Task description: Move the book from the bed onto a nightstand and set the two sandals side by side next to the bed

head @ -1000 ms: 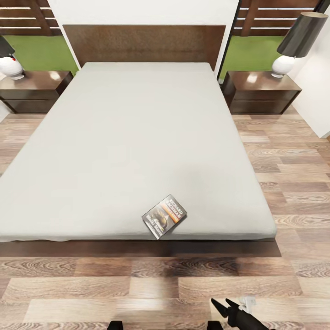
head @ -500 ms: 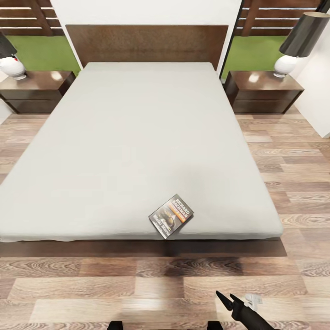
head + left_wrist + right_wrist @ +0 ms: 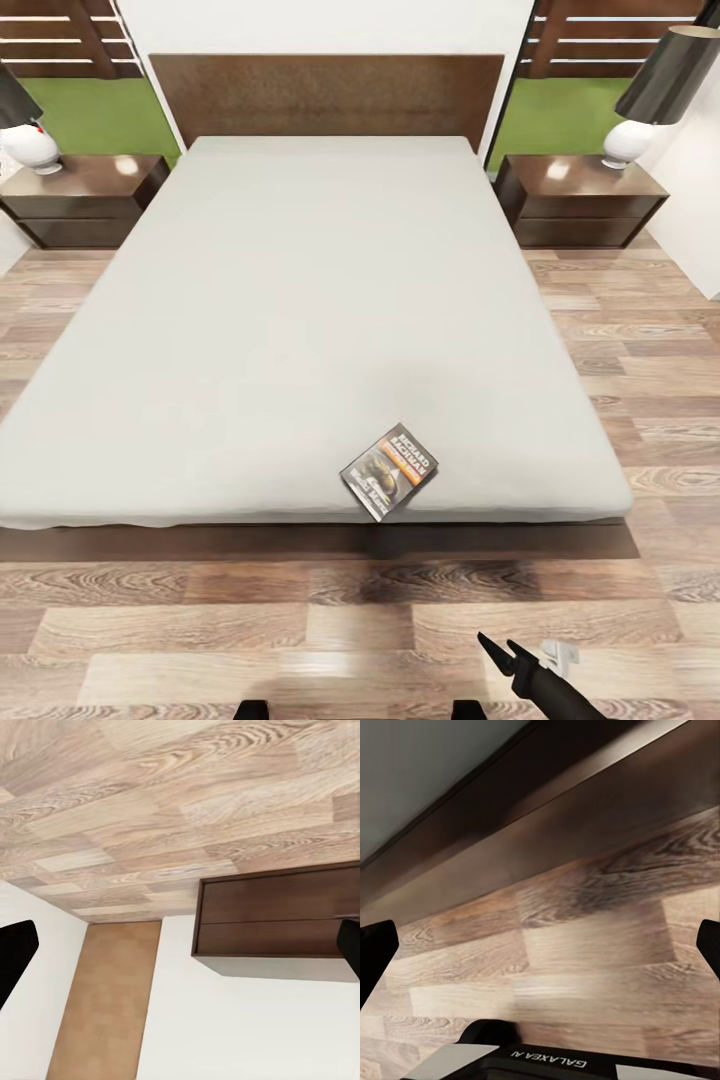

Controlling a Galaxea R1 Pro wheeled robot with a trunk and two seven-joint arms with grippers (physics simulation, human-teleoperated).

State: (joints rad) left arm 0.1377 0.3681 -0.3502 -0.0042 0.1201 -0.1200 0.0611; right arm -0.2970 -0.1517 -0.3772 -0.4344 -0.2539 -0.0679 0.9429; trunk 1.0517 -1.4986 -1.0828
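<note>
The right gripper [image 3: 497, 650] is hanging low over the wood-plank floor [image 3: 200, 620], its two black fingers spread apart and holding nothing, and I judge it is being kept there ready to reach for the book. The one book [image 3: 389, 471] is lying flat on the light-grey mattress of the bed [image 3: 300, 300], ahead of this gripper and slightly to its left, just beside the mattress's near edge (an easy place to reach from the foot side). The left gripper [image 3: 180, 945] is also standing wide open and empty, looking at the floor and a dark cabinet [image 3: 277, 915]. Far ahead, two nightstands are waiting, the left nightstand [image 3: 85, 195] and the right nightstand [image 3: 580, 200], each one carrying one lamp [image 3: 660, 90].
</note>
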